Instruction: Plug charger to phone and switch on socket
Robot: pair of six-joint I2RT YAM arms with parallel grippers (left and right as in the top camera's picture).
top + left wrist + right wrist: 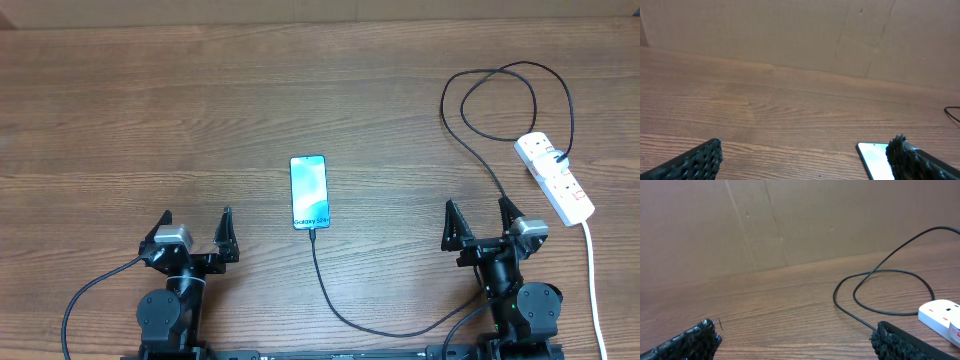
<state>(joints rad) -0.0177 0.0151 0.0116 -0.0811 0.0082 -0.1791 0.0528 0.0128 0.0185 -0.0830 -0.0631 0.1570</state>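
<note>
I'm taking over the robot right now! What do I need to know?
Left gripper: open, empty, near the table's front edge, left of the phone.
Right gripper: open, empty, between the phone and the socket.
Phone: flat, mid-table, screen lit.
Charger: runs from the socket in loops to the phone's near end, where its tip meets the phone.
Done: charger looks plugged in, but I can't confirm it's fully seated.
Left: check that plug, then press the socket switch; its position is too small to read.
</note>
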